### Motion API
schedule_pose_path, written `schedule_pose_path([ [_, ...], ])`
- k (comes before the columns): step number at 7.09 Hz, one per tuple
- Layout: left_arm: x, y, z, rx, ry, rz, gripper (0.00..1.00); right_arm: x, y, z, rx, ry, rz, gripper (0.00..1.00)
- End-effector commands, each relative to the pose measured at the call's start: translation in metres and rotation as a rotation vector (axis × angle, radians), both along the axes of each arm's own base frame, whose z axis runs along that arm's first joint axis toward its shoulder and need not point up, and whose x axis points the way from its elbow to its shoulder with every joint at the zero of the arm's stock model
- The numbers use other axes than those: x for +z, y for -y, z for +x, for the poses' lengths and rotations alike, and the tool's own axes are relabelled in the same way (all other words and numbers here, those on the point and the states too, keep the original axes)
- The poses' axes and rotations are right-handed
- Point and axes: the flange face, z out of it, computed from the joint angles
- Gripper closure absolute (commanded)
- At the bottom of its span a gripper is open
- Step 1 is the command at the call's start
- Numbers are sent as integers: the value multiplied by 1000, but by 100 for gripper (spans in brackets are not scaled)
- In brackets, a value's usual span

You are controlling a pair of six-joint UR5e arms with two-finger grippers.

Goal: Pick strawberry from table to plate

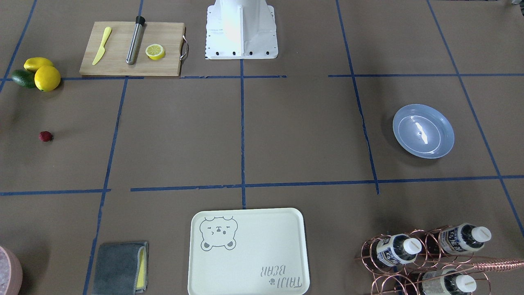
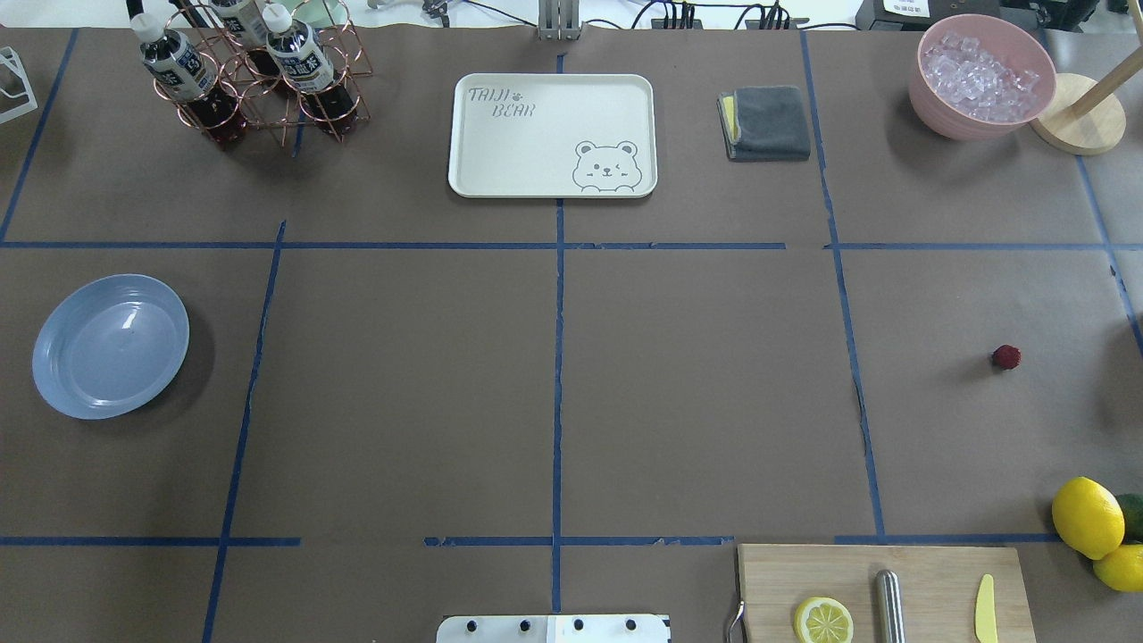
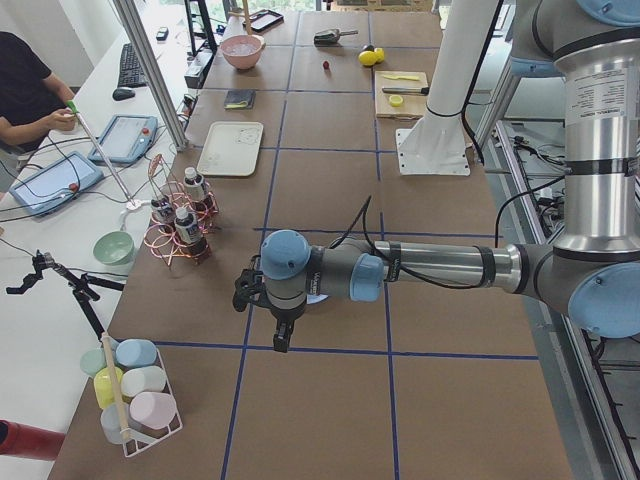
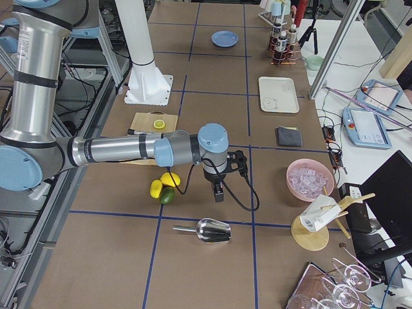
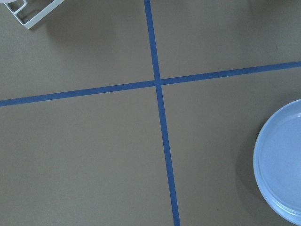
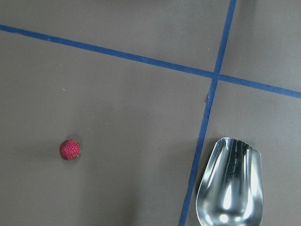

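Front-facing view: the strawberry [image 1: 46, 136] lies on the surface [image 1: 303, 135] at the far left of the frame, alone in its grid square. It is well apart from the lemons [image 1: 47, 78] and the dark green fruit touching them above it, and from the blue tape line to its right. The plate [image 1: 423, 131] sits at the right of the frame, its left rim near a tape line but not touching it. Bare brown paper spans the whole middle of the frame between berry and plate. The other items stand along the frame's borders: the cutting board [image 1: 118, 61] at upper left, the cream tray [image 1: 249, 254] at lower centre, the folded cloth [image 1: 118, 268] at lower left and the copper bottle rack [image 1: 380, 256] at lower right. Right wrist view: the berry is at lower left and a steel scoop [image 6: 230, 183] at lower right, with a tape line running between them. Left wrist view: the plate's rim is cut off by the right edge, with a tape crossing at upper centre. Side views: the left hand [image 3: 283, 343] and the right hand [image 4: 219, 193] each point down above the surface; whether either is open or closed cannot be told.
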Motion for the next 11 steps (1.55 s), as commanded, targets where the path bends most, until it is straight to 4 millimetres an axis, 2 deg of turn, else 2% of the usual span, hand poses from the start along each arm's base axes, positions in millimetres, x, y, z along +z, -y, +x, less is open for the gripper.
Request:
schedule_pose_path([
  [1,-6,1,-1,10,9,43,0,0,0,0,0,0,0,0],
  [2,-13,-1,-1,13,7,59,0,0,0,0,1,0,-1,0],
  [5,-3,-5,-1,8,12,37,0,1,0,0,1,0,-1,0],
  [6,-9,-3,-2,13,28,64,0,1,0,0,1,0,-1,0],
  [8,-11,-3,-2,6,13,75,0,2,0,0,1,0,-4,0],
  [9,-25,-2,-2,7,18,108,0,3,-1,0,1,0,-4,0],
  [11,-25,-1,-1,11,15,116,0,3,-2,0,1,1,-6,0],
])
